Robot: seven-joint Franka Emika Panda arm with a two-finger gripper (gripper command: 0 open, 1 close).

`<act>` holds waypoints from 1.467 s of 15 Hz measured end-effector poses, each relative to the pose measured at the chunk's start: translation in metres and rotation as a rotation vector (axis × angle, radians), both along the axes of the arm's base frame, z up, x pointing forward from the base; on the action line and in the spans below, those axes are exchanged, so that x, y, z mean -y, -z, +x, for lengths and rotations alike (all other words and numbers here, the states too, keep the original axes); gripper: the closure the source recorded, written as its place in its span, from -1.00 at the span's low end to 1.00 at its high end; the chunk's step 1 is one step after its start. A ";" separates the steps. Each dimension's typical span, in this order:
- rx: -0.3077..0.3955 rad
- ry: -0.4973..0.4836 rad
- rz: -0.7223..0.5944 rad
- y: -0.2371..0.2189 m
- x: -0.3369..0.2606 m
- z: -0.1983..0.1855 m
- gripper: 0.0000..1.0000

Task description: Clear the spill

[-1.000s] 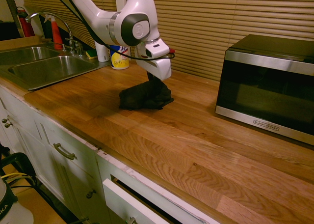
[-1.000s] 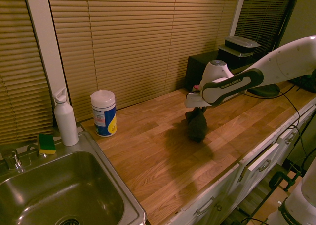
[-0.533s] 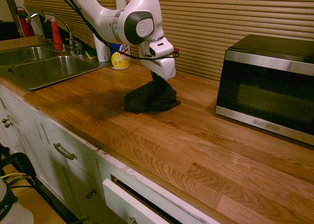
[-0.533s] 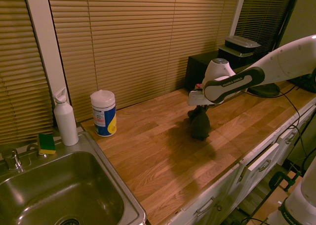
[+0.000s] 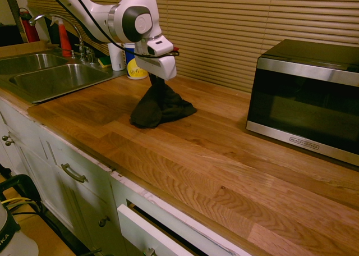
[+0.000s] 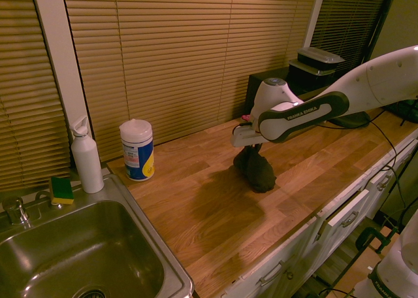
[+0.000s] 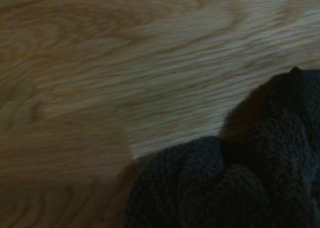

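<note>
The fingers of the gripper (image 5: 155,80) are closed on a bunched dark cloth (image 5: 157,106), which hangs below them onto the wooden counter (image 5: 185,160). Just beside the cloth, the wrist view shows faint dark specks (image 7: 102,219); whether they are the spill cannot be told. Farther from the fingers, the wipes canister (image 6: 138,151) and sink (image 6: 85,252) lie one way, the microwave (image 5: 308,101) the opposite way.

The spill (image 7: 102,219) shows as tiny, blurred dark specks on the wooden countertop (image 7: 65,153), beside dark cloth (image 7: 200,188).
</note>
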State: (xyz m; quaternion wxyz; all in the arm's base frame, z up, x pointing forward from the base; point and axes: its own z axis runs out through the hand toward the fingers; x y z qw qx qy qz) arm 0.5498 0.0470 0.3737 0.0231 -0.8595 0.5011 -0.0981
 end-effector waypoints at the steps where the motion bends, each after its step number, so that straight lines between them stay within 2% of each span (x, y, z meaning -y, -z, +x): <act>1: -0.002 -0.018 0.001 0.001 -0.013 -0.001 1.00; 8: -0.017 -0.133 -0.020 0.013 -0.096 -0.010 1.00; 20: -0.041 -0.196 -0.015 -0.001 -0.189 0.007 1.00; 21: -0.039 -0.198 -0.014 -0.005 -0.193 0.012 -1.00; 22: -0.042 -0.199 -0.015 -0.007 -0.196 0.015 -1.00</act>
